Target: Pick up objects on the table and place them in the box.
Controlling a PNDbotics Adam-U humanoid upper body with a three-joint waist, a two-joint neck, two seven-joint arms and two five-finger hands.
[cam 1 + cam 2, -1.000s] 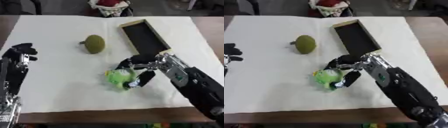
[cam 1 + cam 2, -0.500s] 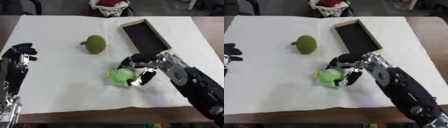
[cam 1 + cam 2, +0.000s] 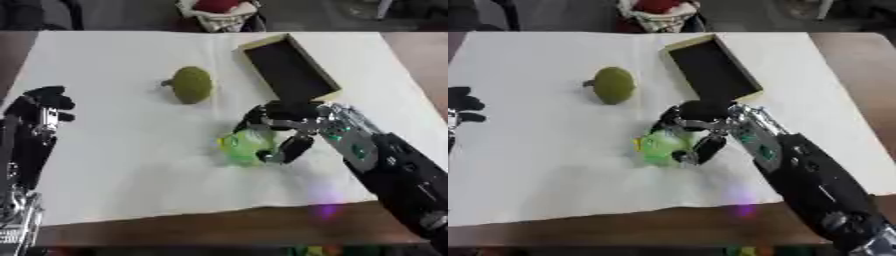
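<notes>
Green toy (image 3: 244, 148) near the table's (image 3: 105, 170) middle sits gripped by the right hand's (image 3: 284, 126) curled fingers; the left hand (image 3: 44, 107) rests open.

A bright green object (image 3: 243, 147) lay on the white-covered tabletop (image 3: 114, 130), toward the near middle, its exact shape hard to make out; the right hand (image 3: 282, 131) curled around it from the right side. An olive-green rounded fruit (image 3: 192, 85) with a short stem pointing left lay farther back and to the left, well apart from the bright green object. The box (image 3: 289, 72), shallow, dark inside with a pale yellowish rim, lay open and skewed at the far right, just beyond the bright green object.
</notes>
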